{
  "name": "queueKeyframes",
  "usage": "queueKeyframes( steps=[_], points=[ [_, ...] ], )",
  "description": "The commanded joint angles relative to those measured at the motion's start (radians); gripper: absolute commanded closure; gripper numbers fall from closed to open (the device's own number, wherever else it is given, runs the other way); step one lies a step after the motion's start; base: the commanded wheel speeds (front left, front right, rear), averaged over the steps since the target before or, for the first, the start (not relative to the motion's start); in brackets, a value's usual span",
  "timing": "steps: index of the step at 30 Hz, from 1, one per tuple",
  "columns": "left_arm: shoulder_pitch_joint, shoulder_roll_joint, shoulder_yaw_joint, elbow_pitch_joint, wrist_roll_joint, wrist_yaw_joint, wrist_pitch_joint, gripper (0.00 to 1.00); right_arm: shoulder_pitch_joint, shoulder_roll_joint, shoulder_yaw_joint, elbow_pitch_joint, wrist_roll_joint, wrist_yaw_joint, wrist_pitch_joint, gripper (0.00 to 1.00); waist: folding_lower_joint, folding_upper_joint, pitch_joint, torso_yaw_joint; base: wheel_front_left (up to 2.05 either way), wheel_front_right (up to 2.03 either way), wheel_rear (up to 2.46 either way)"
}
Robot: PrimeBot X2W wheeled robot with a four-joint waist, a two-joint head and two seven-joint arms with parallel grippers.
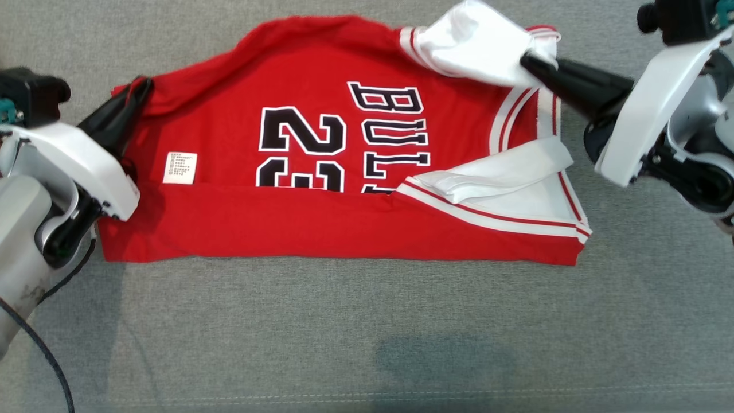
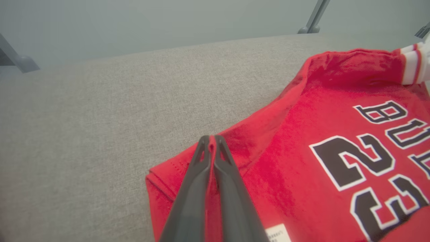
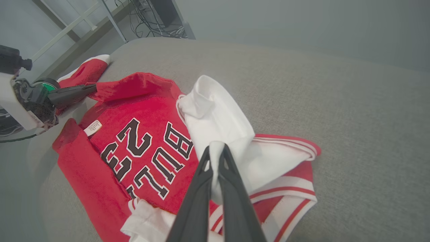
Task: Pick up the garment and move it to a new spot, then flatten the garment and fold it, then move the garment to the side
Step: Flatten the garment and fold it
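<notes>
Garment [image 1: 321,218], mid-fold, near edge already turned in: we pinch its far edge, left gripper [image 1: 142,87] and right gripper [image 1: 526,58] both clamped on cloth; next, likely carry it nearward evenly

Looks like a robotics lab or test bay: grey fabric-covered work surface [image 1: 344,321], bare grey wall [image 2: 151,23], metal frame struts [image 2: 315,16] behind it, loose cable tangle [image 3: 147,27] on the floor beside a dark equipment stand [image 3: 166,13]
</notes>
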Motion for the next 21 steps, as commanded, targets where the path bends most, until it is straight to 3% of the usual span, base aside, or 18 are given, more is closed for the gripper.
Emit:
queueKeyframes(
  steps=[1, 11, 21],
  points=[
    [0.011, 0.062, 0.013, 0.0, -0.02, -0.004, -0.005, 1.0, 0.06, -0.035, 0.009, -0.042, 0.025, 0.0, 0.02, 1.0, 0.0, 0.0, -0.019, -0.017, 0.0, 0.0, 0.0],
    [0.059, 0.125, -0.069, -0.018, 0.014, -0.004, -0.005, 1.0, 0.124, -0.075, 0.043, -0.111, 0.049, 0.0, 0.053, 1.0, 0.0, 0.0, -0.043, -0.054, 0.0, 0.0, 0.0],
    [0.041, 0.143, -0.056, 0.025, 0.055, -0.004, -0.005, 1.0, 0.164, -0.054, 0.051, -0.154, 0.046, 0.0, 0.018, 1.0, 0.0, 0.0, -0.05, -0.074, 0.0, 0.0, 0.0]
  ],
)
